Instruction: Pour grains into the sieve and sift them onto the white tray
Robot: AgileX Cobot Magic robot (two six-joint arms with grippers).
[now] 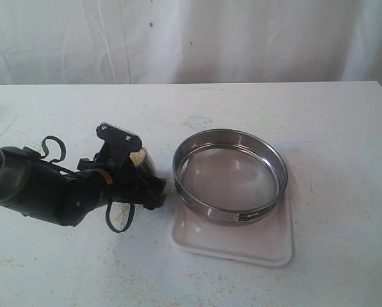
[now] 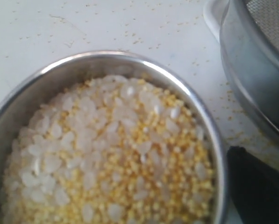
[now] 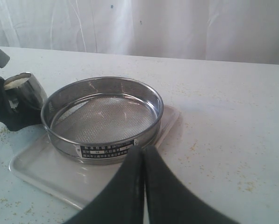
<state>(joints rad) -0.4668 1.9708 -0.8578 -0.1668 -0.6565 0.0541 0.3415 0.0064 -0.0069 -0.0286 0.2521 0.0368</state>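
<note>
A small steel cup point(image 2: 130, 63) is filled with the grains point(image 2: 111, 154), golden granules mixed with pale whitish ones. My left gripper point(image 1: 146, 174) is shut on this cup, just left of the sieve; one dark finger point(image 2: 258, 189) shows beside the cup's rim. The sieve point(image 1: 230, 174), a wide steel ring with a mesh bottom and a dark label point(image 3: 106, 150), rests on the white tray point(image 1: 232, 246) and holds nothing. My right gripper point(image 3: 144, 153) is shut on nothing, hanging well to the right of the sieve and tray.
Stray yellowish specks point(image 3: 244, 184) lie scattered over the white table point(image 1: 331, 128). A white curtain point(image 1: 191, 38) hangs behind the table's far edge. The left arm's dark body and cables point(image 1: 43, 182) lie low over the table's left part.
</note>
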